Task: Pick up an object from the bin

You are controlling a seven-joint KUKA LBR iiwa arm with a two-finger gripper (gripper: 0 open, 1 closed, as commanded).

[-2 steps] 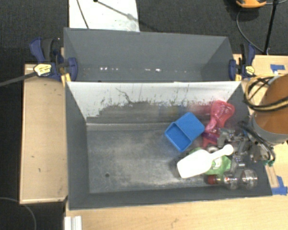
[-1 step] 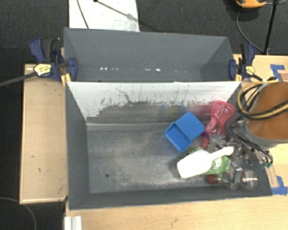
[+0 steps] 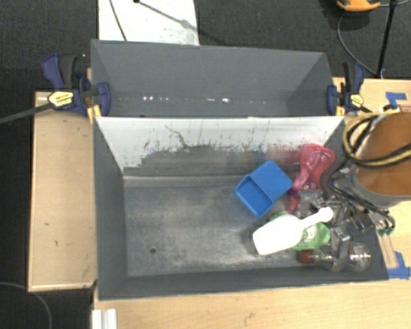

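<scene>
Just left of the jaws, in the bin's (image 3: 178, 232) near right corner, lies a white scoop (image 3: 281, 235), its long axis pointing toward them; whether they are open or closed I cannot tell.

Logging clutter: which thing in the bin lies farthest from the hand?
The blue box, leftmost of them. The white scoop, green piece and pink thing all lie closer to the hand.
</scene>
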